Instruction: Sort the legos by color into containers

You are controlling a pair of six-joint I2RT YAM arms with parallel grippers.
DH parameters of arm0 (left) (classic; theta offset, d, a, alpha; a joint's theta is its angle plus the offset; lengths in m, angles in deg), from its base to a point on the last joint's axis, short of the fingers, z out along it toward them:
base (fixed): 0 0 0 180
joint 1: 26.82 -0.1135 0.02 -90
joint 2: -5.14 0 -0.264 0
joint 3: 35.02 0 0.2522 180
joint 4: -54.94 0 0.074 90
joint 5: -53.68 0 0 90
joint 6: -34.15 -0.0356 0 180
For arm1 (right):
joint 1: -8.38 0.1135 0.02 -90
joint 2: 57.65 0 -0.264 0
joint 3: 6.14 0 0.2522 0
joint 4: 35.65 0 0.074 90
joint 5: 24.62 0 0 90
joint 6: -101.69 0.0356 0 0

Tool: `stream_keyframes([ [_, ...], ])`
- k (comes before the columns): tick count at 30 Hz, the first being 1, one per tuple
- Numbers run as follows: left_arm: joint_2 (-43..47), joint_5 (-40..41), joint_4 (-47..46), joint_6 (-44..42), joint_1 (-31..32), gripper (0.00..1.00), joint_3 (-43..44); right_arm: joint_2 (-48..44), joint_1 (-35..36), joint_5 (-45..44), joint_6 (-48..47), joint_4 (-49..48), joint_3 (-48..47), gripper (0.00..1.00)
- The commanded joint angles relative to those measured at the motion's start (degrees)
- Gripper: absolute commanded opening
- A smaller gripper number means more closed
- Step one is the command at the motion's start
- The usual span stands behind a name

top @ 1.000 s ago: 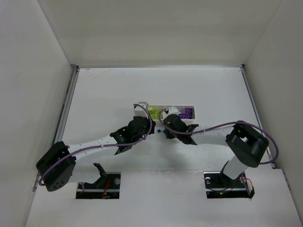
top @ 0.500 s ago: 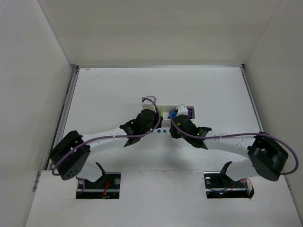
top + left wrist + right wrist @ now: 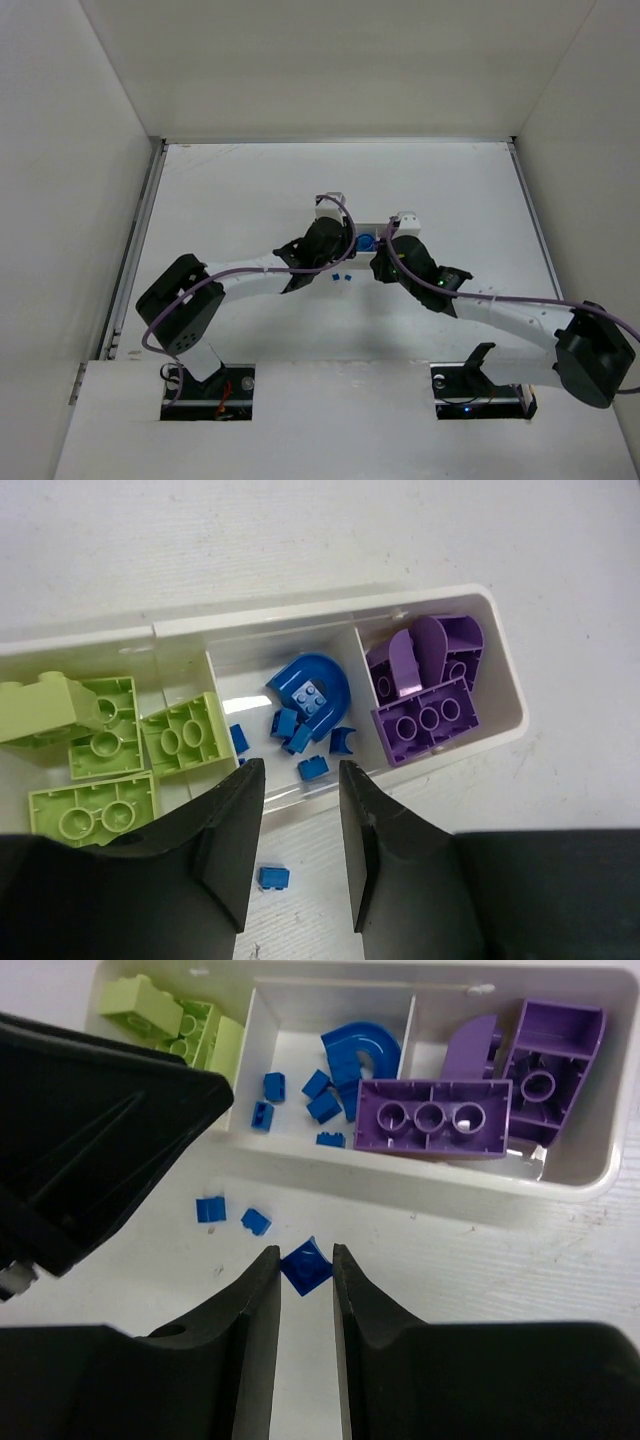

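The white three-compartment tray (image 3: 300,616) holds yellow-green legos (image 3: 100,742) on the left, blue legos (image 3: 311,694) in the middle and purple legos (image 3: 425,716) on the right. My left gripper (image 3: 299,778) hangs open over the tray's near wall at the middle compartment, nothing between its fingers. A small blue brick (image 3: 274,877) lies on the table below it. My right gripper (image 3: 305,1256) is shut on a tiny blue brick (image 3: 306,1266), held corner-wise just in front of the tray (image 3: 440,1188). From above, both grippers (image 3: 340,243) (image 3: 385,258) crowd the tray.
Two loose blue bricks (image 3: 210,1209) (image 3: 256,1221) lie on the table in front of the tray, between the arms (image 3: 341,277). The left gripper's black body (image 3: 90,1130) fills the left of the right wrist view. White walls enclose the table on three sides.
Both arms have reached farther and to the right, closing in on the tray. The left gripper's jaws have parted; the right gripper stays shut.
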Motion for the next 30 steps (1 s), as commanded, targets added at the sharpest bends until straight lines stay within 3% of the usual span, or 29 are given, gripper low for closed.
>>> stream_keyframes([
  [1, 6.2, 1.5, -1.9, -1.3, -0.6, 0.33, -1.4, 2.4, -1.0, -0.5, -1.3, -2.1, -5.3, 0.23],
  [9, 17.9, 8.8, 0.9, 0.3, 3.5, 0.31, -15.5, 12.6, -3.1, -0.9, -4.0, -5.3, -13.2, 0.25],
  [14, 20.5, 13.2, 3.5, 2.8, 6.8, 0.31, -19.6, 14.9, -4.0, -1.0, -4.1, -5.8, -15.5, 0.42],
  [18, 17.7, 13.3, 2.3, 4.9, 8.2, 0.32, -19.8, 13.5, -3.7, -2.2, -4.0, -5.4, -14.5, 0.46],
  [30, 5.2, 12.5, -1.4, 5.0, 8.9, 0.32, -14.4, 6.9, 4.7, -2.5, 0.5, -5.8, -2.2, 0.42],
])
